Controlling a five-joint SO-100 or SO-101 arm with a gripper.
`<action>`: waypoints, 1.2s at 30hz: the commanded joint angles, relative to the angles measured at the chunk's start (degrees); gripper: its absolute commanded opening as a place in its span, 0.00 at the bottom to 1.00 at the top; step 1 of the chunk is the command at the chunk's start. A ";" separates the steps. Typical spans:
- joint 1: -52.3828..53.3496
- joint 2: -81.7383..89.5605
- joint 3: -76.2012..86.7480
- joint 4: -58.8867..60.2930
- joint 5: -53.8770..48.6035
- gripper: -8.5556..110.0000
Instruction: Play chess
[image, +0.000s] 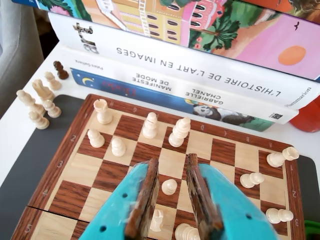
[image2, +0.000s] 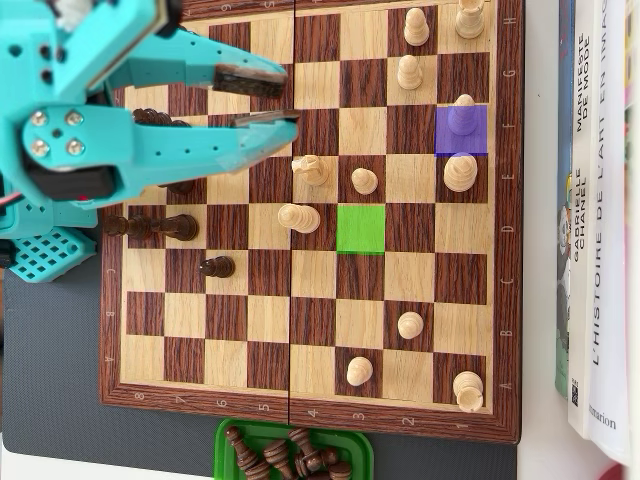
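Note:
My teal gripper (image: 172, 161) with brown pads (image: 148, 192) is open and empty above the wooden chessboard (image: 75, 187). In the wrist view a white pawn (image: 169, 186) shows in the gap between the jaws, lower down on the board. In the overhead view the gripper (image2: 290, 100) hovers over the upper left of the board (image2: 505, 300), fingers pointing right. A purple-marked square holds a white piece (image2: 461, 120), and a green-marked square (image2: 360, 228) is bare. White pieces stand at the right and the middle, such as the white pawn (image2: 365, 181). Dark pieces (image2: 217, 266) stand at the left, partly under the arm.
A stack of books (image: 200, 70) lies along the board's far edge and shows in the overhead view (image2: 595, 220) on the right. Captured white pieces (image: 40, 102) stand on the table left of the board. A green tray (image2: 290, 455) below the board holds captured dark pieces.

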 joint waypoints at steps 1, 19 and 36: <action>0.18 0.00 -3.34 0.18 0.26 0.16; 0.00 -7.82 -8.88 0.18 -0.09 0.16; -2.11 -22.68 -22.85 11.51 3.69 0.16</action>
